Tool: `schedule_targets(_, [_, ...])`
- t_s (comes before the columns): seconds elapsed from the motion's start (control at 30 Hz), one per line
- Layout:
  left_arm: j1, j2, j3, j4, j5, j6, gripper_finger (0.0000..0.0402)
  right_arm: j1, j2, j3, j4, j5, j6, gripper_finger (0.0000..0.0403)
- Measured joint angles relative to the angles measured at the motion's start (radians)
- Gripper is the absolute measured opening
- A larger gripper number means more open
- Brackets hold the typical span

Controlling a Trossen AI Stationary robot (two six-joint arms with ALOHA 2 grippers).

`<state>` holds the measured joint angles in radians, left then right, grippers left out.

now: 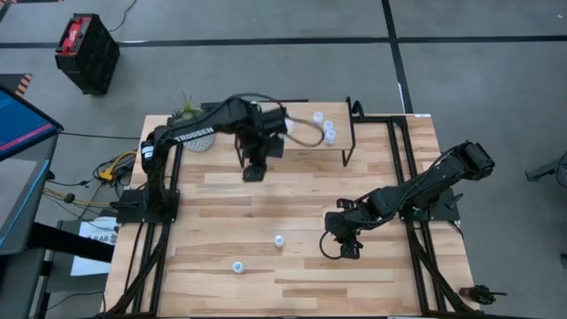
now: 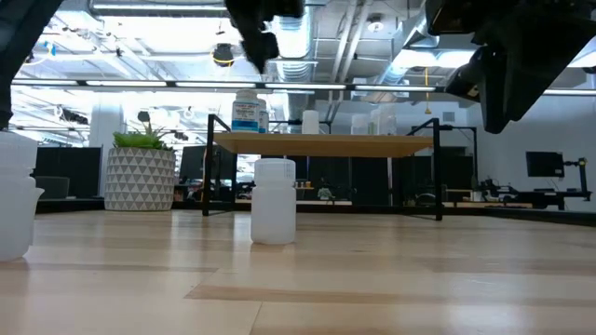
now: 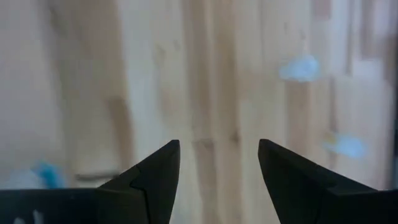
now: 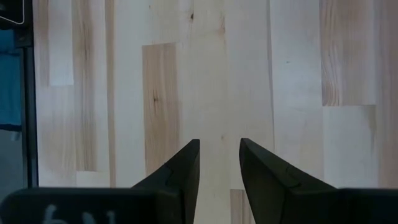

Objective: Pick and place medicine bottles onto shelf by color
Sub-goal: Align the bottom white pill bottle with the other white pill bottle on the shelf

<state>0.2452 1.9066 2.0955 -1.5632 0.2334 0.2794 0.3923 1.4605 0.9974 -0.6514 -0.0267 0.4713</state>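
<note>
Two bottles [image 1: 278, 240] [image 1: 237, 266] stand on the near tabletop [image 1: 292, 199]; left end effector [image 3: 219, 163] and right end effector [image 4: 219, 160] hover, fingers apart, empty.

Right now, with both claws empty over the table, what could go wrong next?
The left claw hangs open near the shelf; swinging back, it may clip the shelf's edge or the bottles on it. The two loose bottles are small and upright, so an off-centre grab by the right claw could tip one over.
</note>
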Motion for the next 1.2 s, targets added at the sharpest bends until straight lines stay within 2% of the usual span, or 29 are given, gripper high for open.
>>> schedule_targets(0.17, [-0.084,-0.115,-0.16,-0.013,0.024,-0.078,0.0203,0.0,0.0,0.0,-0.004,0.0,0.049,0.0136])
schedule_targets(0.3, [-0.187,-0.268,-0.401,0.052,0.017,-0.19,0.0203,0.001,0.0,0.0,-0.01,0.0,0.168,0.0136])
schedule_targets(0.43, [-0.342,-0.463,-0.704,0.272,0.015,-0.368,0.0203,0.001,0.0,0.0,-0.011,0.0,0.21,0.0136])
schedule_targets(0.53, [-0.487,-0.601,-0.927,0.524,-0.048,-0.529,0.0203,0.001,0.0,0.0,-0.011,0.0,0.211,0.0136])
schedule_targets(0.7, [-0.733,-0.756,-1.219,0.85,-0.286,-0.765,0.0203,-0.002,0.0,0.0,-0.003,0.0,0.211,0.0136])
schedule_targets(0.8, [-0.856,-0.775,-1.328,0.987,-0.443,-0.836,0.0203,-0.002,0.0,0.0,0.001,0.0,0.212,0.0136])
schedule_targets(0.9, [-0.946,-0.756,-1.404,1.099,-0.537,-0.858,0.0203,-0.002,0.0,0.0,0.004,0.001,0.212,0.0136])
schedule_targets(1.0, [-1.002,-0.71,-1.449,1.169,-0.571,-0.871,0.0203,-0.002,0.0,0.0,0.008,0.002,0.211,0.0136])
schedule_targets(1.2, [-1.051,-0.557,-1.451,1.226,-0.582,-0.868,0.0203,-0.002,0.0,0.0,0.019,0.006,0.211,0.0136])
